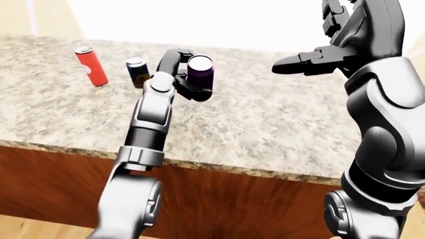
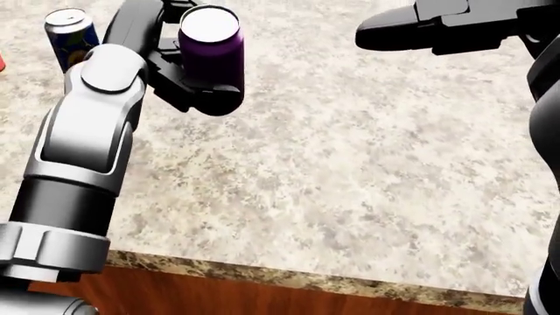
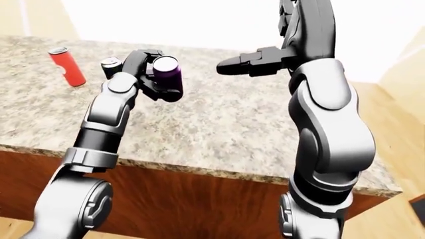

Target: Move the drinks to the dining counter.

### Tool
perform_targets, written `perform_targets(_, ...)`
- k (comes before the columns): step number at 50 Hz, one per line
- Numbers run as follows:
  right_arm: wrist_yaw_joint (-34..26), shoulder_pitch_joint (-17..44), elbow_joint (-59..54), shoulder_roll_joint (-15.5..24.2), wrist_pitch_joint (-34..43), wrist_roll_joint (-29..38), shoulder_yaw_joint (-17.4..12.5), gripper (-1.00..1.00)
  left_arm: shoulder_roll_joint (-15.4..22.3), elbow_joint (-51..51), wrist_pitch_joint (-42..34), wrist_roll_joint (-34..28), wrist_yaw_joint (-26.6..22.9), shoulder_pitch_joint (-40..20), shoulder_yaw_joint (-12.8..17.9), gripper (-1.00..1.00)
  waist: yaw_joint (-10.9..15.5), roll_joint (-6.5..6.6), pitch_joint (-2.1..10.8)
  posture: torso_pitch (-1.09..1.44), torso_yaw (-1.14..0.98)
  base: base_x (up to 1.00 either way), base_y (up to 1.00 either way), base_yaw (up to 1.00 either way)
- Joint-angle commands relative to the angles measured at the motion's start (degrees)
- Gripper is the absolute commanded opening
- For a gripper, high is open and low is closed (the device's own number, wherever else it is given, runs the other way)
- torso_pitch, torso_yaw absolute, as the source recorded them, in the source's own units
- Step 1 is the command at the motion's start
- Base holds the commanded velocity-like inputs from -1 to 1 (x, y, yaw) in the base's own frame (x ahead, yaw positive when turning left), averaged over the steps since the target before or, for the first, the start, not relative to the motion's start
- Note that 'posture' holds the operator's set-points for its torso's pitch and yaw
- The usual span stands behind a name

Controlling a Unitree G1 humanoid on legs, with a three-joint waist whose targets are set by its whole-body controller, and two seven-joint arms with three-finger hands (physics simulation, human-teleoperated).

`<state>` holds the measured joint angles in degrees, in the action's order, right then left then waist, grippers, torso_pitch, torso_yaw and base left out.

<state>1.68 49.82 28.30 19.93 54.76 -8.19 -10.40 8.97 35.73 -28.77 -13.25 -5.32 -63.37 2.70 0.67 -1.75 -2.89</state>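
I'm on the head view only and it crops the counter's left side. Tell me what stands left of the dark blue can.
Observer: A red can stands upright on the granite counter, left of the dark blue can and apart from it.
Operator: Report the left hand.
Observer: The left hand is closed round the purple can.
Operator: Now the right hand.
Observer: The right hand is open and empty, above the counter, right of the purple can.

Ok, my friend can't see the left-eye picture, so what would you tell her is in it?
The robot's left hand grips a purple can above a speckled granite counter. A red can and a dark blue can stand on the counter at upper left, while the right hand hangs empty at upper right.
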Motion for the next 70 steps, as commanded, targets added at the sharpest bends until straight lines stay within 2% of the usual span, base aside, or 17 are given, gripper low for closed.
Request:
perform_targets(1,0.1,1.79,1.26,0.64,-1.73,0.15,-0.64,1.0,0.35,0.79,4.14,0.64,1.27,-2.65,0.68,-1.0,0.02,-0.15,1.72,0.0,0.0,0.0,0.0,0.0)
perform_targets(11,0.15,1.78,1.02,0.51,-1.97,0.25,-0.49,1.0,1.0,14.73,11.8,1.97,3.89,-5.28,0.98,-1.0,-0.08,-0.17,1.72,0.0,0.0,0.0,0.0,0.0)
perform_targets(22,0.02,1.32,1.3,0.41,-2.11,0.34,-0.45,1.0,1.24,21.22,14.73,1.68,5.12,-6.2,0.71,-1.0,-0.1,-0.11,1.91,0.0,0.0,0.0,0.0,0.0)
perform_targets(25,0.05,1.33,1.04,0.15,-2.42,0.46,-0.19,1.0,1.27,22.1,15.15,1.41,5.15,-6.08,0.7,-0.82,-0.12,-0.07,1.98,0.0,0.0,0.0,0.0,0.0)
perform_targets(32,-0.12,1.49,1.03,0.08,-2.34,0.59,-0.24,1.0,1.42,23.82,15.5,1.03,5.7,-6.5,0.85,-0.59,-0.14,0.01,2.16,0.0,0.0,0.0,0.0,0.0)
perform_targets(37,-0.19,1.39,0.83,0.09,-2.62,0.52,-0.39,1.0,1.25,23.68,15.5,0.69,5.78,-6.6,0.66,-0.26,-0.11,0.05,2.25,0.0,0.0,0.0,0.0,0.0)
perform_targets(45,-0.13,0.99,0.82,0.01,-2.99,0.45,-0.34,1.0,1.06,24.05,16.2,0.21,5.92,-6.55,0.55,-0.18,-0.1,0.05,2.37,0.0,0.0,0.0,0.0,0.0)
perform_targets(49,-0.14,1.18,0.87,0.08,-2.82,0.32,-0.46,1.0,1.13,23.82,16.11,0.0,5.9,-6.69,0.57,-0.02,-0.12,0.07,2.44,0.0,0.0,0.0,0.0,0.0)
perform_targets(51,-0.11,1.16,0.93,0.04,-2.8,0.2,-0.5,1.0,1.08,23.37,15.93,-0.14,5.9,-6.61,0.5,0.12,-0.12,0.08,2.48,0.0,0.0,0.0,0.0,0.0)
perform_targets(70,0.5,1.96,1.48,0.3,-1.72,-0.8,-0.62,1.0,1.34,20.88,14.46,-0.82,5.14,-6.68,0.4,0.65,-0.17,0.15,2.85,0.0,0.0,0.0,0.0,0.0)
